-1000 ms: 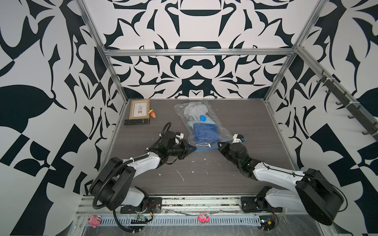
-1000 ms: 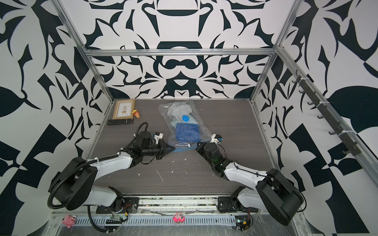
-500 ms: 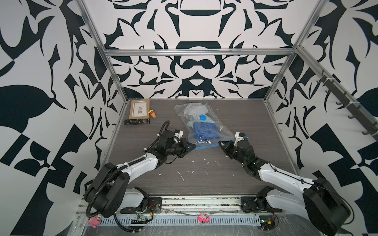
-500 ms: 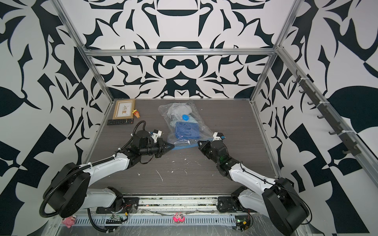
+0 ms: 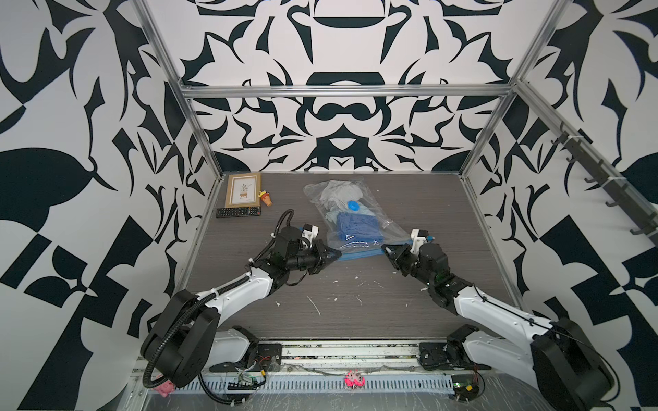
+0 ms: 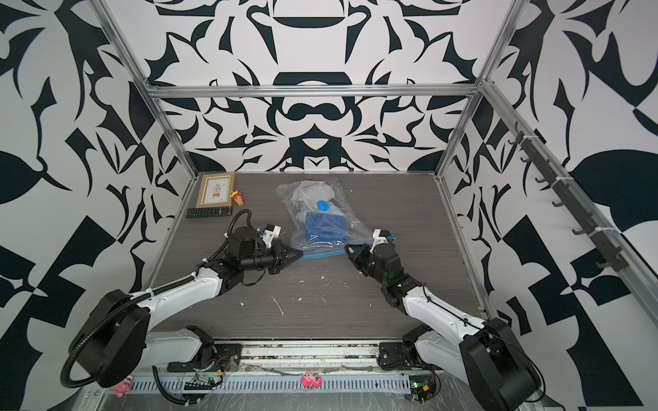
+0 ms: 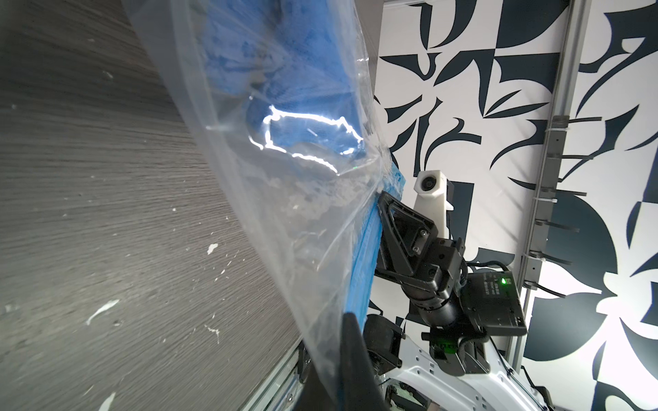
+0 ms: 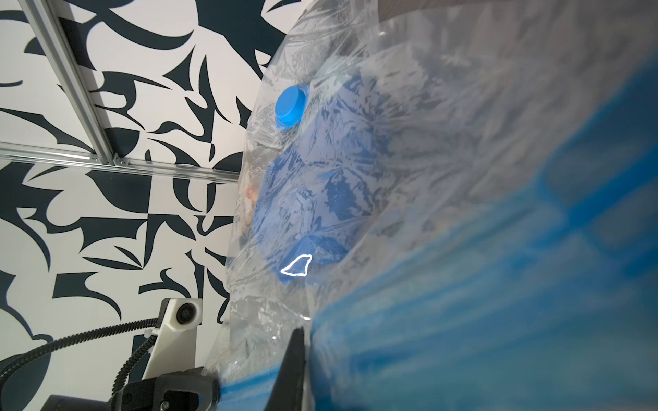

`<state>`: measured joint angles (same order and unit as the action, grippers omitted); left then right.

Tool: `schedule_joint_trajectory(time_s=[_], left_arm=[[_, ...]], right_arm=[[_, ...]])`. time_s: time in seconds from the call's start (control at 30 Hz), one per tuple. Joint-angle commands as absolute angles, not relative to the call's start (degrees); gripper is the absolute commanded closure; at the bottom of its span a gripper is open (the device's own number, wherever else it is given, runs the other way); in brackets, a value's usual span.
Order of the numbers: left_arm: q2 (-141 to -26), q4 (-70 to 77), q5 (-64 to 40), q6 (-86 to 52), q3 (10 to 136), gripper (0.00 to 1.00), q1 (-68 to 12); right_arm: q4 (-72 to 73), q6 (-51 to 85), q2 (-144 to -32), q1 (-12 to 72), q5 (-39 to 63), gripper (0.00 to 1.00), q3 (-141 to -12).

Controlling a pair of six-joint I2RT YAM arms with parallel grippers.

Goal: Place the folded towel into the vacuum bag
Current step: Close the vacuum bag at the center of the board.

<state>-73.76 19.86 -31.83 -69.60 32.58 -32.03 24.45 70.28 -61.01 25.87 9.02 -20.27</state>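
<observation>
The vacuum bag (image 5: 386,227) (image 6: 352,222) lies mid-table in both top views, clear and crinkly, its blue valve cap (image 5: 353,205) (image 8: 290,105) on top. The folded towel (image 5: 358,227) (image 6: 325,227) (image 7: 285,89) (image 8: 320,199) is dark blue and sits inside the bag, behind the blue zip strip (image 5: 359,254) (image 7: 363,263). My left gripper (image 5: 336,253) (image 6: 299,254) (image 7: 350,359) is shut on the strip's left end. My right gripper (image 5: 386,248) (image 6: 349,249) (image 8: 297,363) is shut on its right end. The strip hangs taut between them, just above the table.
A picture frame (image 5: 244,190), a black remote (image 5: 238,212) and a small orange toy (image 5: 267,198) lie at the back left. Pale crumpled material (image 5: 338,192) fills the bag's far end. White scraps (image 5: 317,306) dot the table (image 5: 445,213) in front.
Both arms have moved only slightly, still pinching the zip strip. The bag's near end sits a little higher and the towel lies about as deep inside as before.
</observation>
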Motion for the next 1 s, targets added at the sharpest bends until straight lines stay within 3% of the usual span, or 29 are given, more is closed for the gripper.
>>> schedule_joint_trajectory(time_s=[0.0, 0.97], left_arm=[[-70.85, 12.43, -29.10, -68.10, 31.72, 1.00, -28.14], [-70.31, 10.46, -29.88, -66.62, 31.89, 1.00, -26.54]], right_arm=[[18.42, 69.26, -60.15, 17.33, -17.65, 1.00, -18.36], [12.79, 70.08, -57.23, 8.88, -17.88, 1.00, -18.20]])
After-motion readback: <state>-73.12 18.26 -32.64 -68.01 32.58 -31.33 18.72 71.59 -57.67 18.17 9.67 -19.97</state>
